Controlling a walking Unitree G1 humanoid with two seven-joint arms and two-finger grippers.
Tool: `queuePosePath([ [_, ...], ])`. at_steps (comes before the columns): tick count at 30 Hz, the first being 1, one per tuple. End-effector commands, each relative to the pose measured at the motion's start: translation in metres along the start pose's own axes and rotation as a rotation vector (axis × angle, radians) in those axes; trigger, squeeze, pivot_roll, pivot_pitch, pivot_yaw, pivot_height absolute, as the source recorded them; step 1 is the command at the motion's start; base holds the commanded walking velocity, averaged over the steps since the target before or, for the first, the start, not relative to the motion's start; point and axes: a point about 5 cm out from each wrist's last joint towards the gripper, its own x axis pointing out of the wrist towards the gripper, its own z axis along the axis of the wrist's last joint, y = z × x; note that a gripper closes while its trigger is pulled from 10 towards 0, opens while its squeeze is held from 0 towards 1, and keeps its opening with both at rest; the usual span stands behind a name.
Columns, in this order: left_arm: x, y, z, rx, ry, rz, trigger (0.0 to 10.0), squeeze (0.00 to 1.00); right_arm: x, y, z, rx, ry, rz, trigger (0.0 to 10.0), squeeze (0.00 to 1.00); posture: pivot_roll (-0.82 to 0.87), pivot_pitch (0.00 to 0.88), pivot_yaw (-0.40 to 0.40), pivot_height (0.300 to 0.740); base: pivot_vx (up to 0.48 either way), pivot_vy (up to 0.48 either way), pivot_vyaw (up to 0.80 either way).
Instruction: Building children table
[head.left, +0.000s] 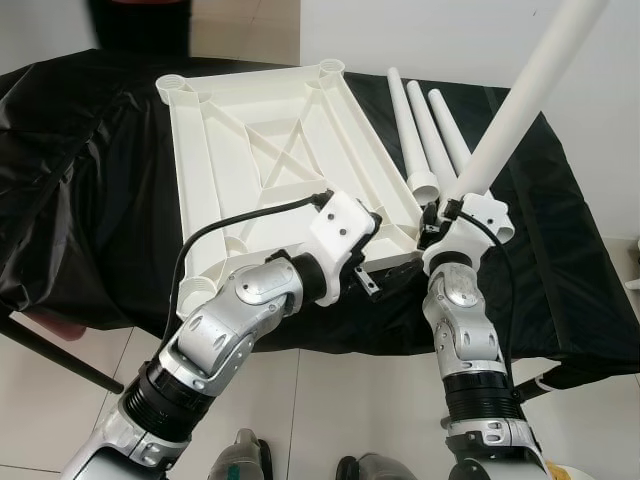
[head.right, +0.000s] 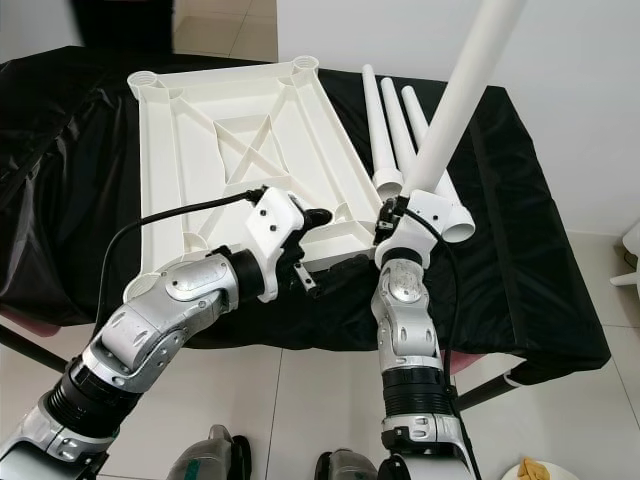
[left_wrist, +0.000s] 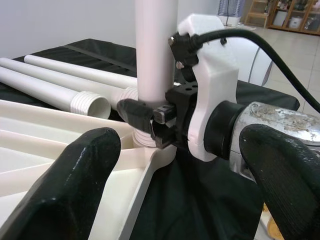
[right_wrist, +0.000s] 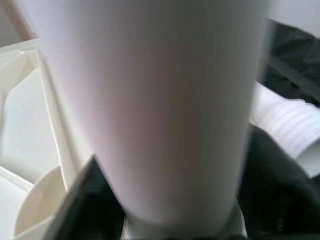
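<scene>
Leg-fitting step: the right hand (head.left: 447, 214) is clamped on a white leg (head.left: 520, 100) that runs to the upper right of the frame, its threaded end at the corner socket (left_wrist: 150, 150) of the upside-down tabletop (head.left: 270, 150) in the middle of the black-draped worktop (head.left: 560, 290). Left hand (head.left: 385, 280) hovers by that corner, fingers apart. Next move probably needs twisting the leg in. Three spare legs (head.left: 425, 135) lie just right of the tabletop

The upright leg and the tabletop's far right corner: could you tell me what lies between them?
Three loose legs on the black cloth, in the left eye view.

White tabletop (head.left: 270, 140), legs (head.left: 425, 135); black cloth (head.left: 80, 190)
</scene>
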Motion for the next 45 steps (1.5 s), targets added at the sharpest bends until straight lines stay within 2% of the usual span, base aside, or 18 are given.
queuePosePath([
  [1, -0.001, -0.003, -0.002, -0.001, 0.015, -0.058, 10.0, 0.0, -0.001, -0.007, -0.005, 0.002, 0.019, 0.001, 10.0, 1.0, -0.01, 0.086, -0.014, 0.74, 0.0, 0.0, 0.0],
  [8, 0.0, -0.003, -0.002, -0.001, 0.013, -0.056, 10.0, 0.0, 0.002, -0.011, 0.003, -0.014, -0.018, 0.092, 10.0, 1.0, -0.01, 0.086, -0.016, 0.74, 0.0, 0.0, 0.0],
  [9, 0.0, -0.003, -0.002, 0.0, 0.012, -0.056, 10.0, 0.0, 0.003, -0.01, 0.005, -0.01, -0.024, 0.144, 10.0, 0.98, -0.01, 0.085, -0.016, 0.74, 0.0, 0.0, 0.0],
  [10, 0.0, -0.002, -0.002, 0.0, 0.011, -0.056, 10.0, 0.0, 0.004, -0.009, 0.006, -0.002, -0.02, 0.217, 10.0, 0.0, -0.01, 0.085, -0.016, 0.74, 0.0, 0.0, 0.0],
  [11, 0.0, -0.002, -0.002, 0.0, 0.011, -0.056, 10.0, 0.0, 0.004, -0.009, 0.006, -0.002, -0.02, 0.217, 10.0, 0.0, -0.01, 0.085, -0.016, 0.74, 0.0, 0.0, 0.0],
  [13, 0.001, -0.002, -0.002, 0.001, 0.011, -0.055, 10.0, 0.0, 0.006, -0.007, 0.007, -0.007, -0.007, 0.359, 10.0, 0.0, -0.01, 0.085, -0.015, 0.74, 0.0, 0.0, 0.0],
  [14, 0.001, -0.002, -0.002, 0.001, 0.011, -0.055, 10.0, 0.0, 0.006, -0.007, 0.007, -0.007, -0.007, 0.359, 10.0, 0.0, -0.01, 0.085, -0.015, 0.74, 0.0, 0.0, 0.0],
  [16, 0.001, -0.002, -0.001, 0.003, 0.011, -0.056, 10.0, 0.0, 0.007, -0.008, 0.005, -0.065, -0.002, 0.486, 10.0, 0.0, -0.01, 0.084, -0.015, 0.74, 0.0, 0.0, 0.0],
  [22, 0.0, -0.001, -0.001, 0.007, 0.011, -0.053, 10.0, 0.0, 0.011, -0.021, -0.002, -0.153, 0.016, 0.658, 10.0, 0.0, 0.0, 0.078, -0.015, 0.74, 0.0, 0.0, 0.0],
  [25, -0.001, 0.0, -0.001, 0.008, 0.012, -0.052, 10.0, 0.0, 0.018, -0.033, -0.003, -0.165, 0.032, 0.687, 10.0, 0.0, 0.0, 0.076, -0.013, 0.74, 0.0, 0.0, 0.0],
  [29, -0.001, -0.001, -0.001, 0.009, 0.013, -0.053, 10.0, 0.0, 0.021, -0.042, -0.002, -0.152, 0.035, 0.711, 10.0, 0.0, 0.0, 0.076, -0.011, 0.74, 0.0, 0.0, 0.0],
  [37, -0.002, -0.002, -0.001, 0.008, 0.017, -0.06, 10.0, 0.0, 0.023, -0.049, -0.003, -0.151, 0.044, 0.784, 10.0, 0.0, 0.0, 0.073, -0.004, 0.74, 0.0, 0.0, 0.0],
  [38, -0.001, -0.002, -0.001, 0.008, 0.018, -0.063, 10.0, 0.0, 0.024, -0.051, -0.004, -0.159, 0.05, 0.788, 9.6, 0.0, 0.0, 0.07, 0.0, 0.74, 0.0, 0.0, 0.0],
  [39, -0.001, -0.002, -0.001, 0.009, 0.018, -0.066, 10.0, 0.0, 0.025, -0.052, -0.005, -0.162, 0.049, 0.791, 3.6, 0.0, 0.0, 0.069, 0.001, 0.74, 0.0, 0.0, 0.0],
  [42, -0.001, -0.002, -0.001, 0.009, 0.017, -0.069, 10.0, 0.0, 0.027, -0.053, -0.006, -0.162, 0.049, 0.796, 3.6, 0.0, 0.0, 0.069, 0.001, 0.74, 0.0, 0.0, 0.0],
  [43, -0.001, -0.003, -0.001, 0.01, 0.017, -0.072, 10.0, 0.0, 0.028, -0.054, -0.006, -0.159, 0.044, 0.799, 3.2, 0.0, 0.0, 0.066, 0.003, 0.74, 0.0, 0.0, 0.0],
  [44, 0.0, -0.003, -0.001, 0.01, 0.017, -0.074, 10.0, 0.0, 0.029, -0.055, -0.005, -0.161, 0.041, 0.799, 0.0, 0.0, 0.0, 0.062, 0.003, 0.74, 0.0, 0.0, 0.0],
  [45, 0.0, -0.003, -0.001, 0.01, 0.017, -0.074, 10.0, 0.0, 0.029, -0.055, -0.005, -0.161, 0.041, 0.799, 0.0, 0.0, 0.0, 0.062, 0.003, 0.74, 0.0, 0.0, 0.0],
])
